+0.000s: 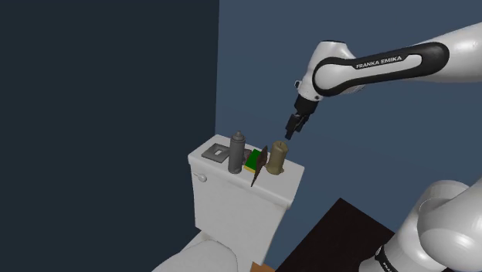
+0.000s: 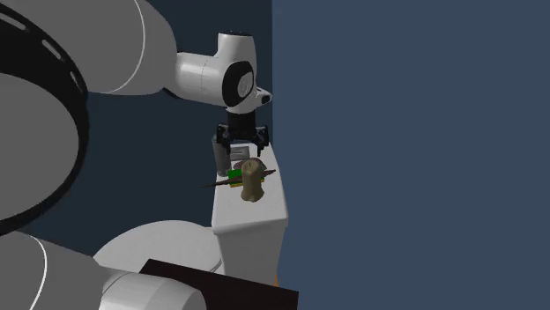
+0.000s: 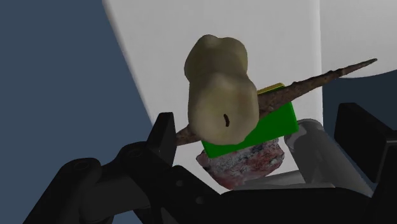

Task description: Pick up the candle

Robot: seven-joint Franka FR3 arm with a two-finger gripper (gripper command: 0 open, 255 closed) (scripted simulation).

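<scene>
A smooth white toilet tank (image 1: pixel 232 193) holds the clutter on its lid. The white arm (image 1: pixel 386 66) bends down toward it, its black gripper (image 1: pixel 292 130) hanging just above the candle (image 1: pixel 276 157), fingers apart and gripping nothing. The candle is a lumpy, matte beige stub at the lid's end. Beside it are a grey bottle (image 1: pixel 237 152), a glossy green block (image 1: pixel 252 162) and a rough brown spike (image 3: pixel 321 79), possibly a twig.
</scene>
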